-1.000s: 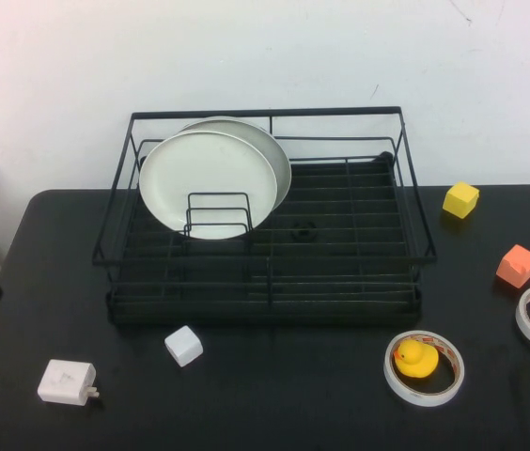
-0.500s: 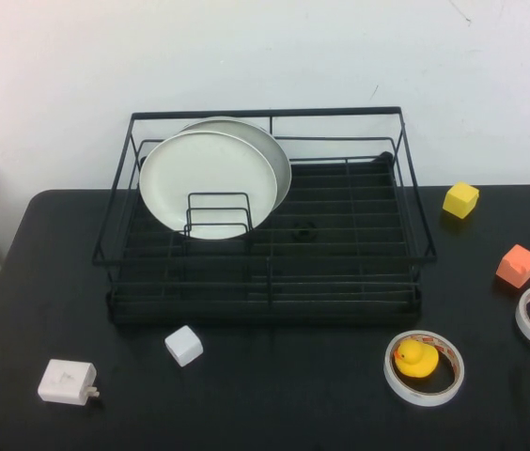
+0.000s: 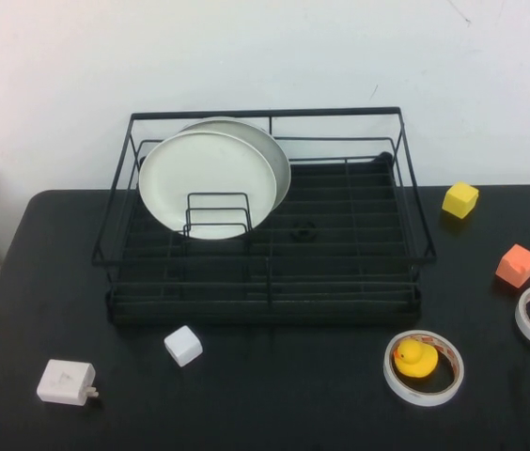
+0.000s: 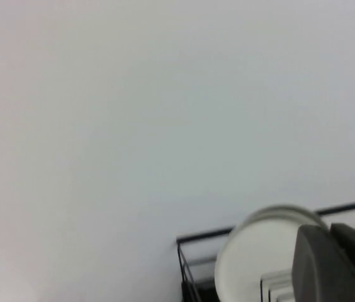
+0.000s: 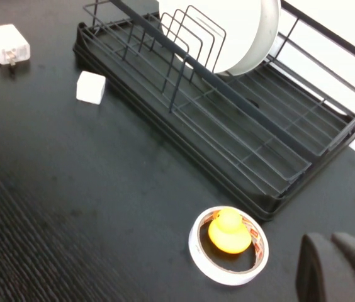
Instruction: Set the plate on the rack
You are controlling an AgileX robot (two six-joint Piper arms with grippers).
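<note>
High view has the plate [image 3: 207, 183] standing upright in the rack [image 3: 265, 246], around 10 o'clock inside it. Left gripper [image 4: 338, 264] and right gripper [image 5: 341, 270] are both closed, holding nothing, up off the table.

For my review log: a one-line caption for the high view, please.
Two plates stand upright in the black wire rack; left gripper and right gripper are out of this view, jaws shut.
</note>
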